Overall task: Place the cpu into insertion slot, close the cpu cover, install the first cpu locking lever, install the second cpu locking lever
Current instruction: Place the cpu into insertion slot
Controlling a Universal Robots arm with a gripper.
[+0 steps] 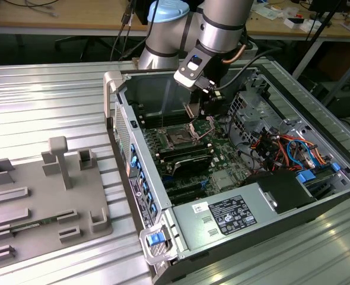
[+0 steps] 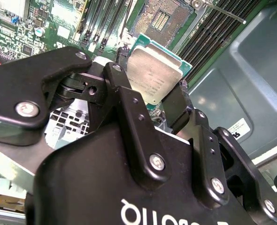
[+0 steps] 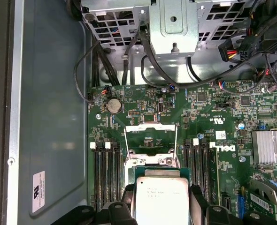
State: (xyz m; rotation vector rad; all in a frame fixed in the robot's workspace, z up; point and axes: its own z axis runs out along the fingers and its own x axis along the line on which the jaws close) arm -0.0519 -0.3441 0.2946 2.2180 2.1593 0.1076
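My gripper [image 2: 150, 89] is shut on the cpu [image 2: 153, 75], a flat square chip with a silvery top, its black fingers [image 2: 122, 91] pressing two opposite edges. In the first wrist view the cpu [image 3: 162, 197] hangs above the motherboard, between the gripper [image 3: 162, 208] fingers. Just beyond it the cpu cover [image 3: 150, 139] stands raised. The bare insertion slot [image 2: 161, 21] shows its contacts, with a thin metal lever [image 2: 221, 12] beside it. In the exterior view the gripper [image 1: 203, 102] hovers inside the open case, a little above and behind the slot [image 1: 178, 138].
Memory slots [image 3: 103, 173] flank the socket. A heatsink [image 3: 270, 147] and a drive cage with cables [image 1: 282, 148] lie toward the exterior view's right. The power supply [image 1: 222, 217] fills the case's near end. A grey fixture tray [image 1: 44, 202] lies at the left.
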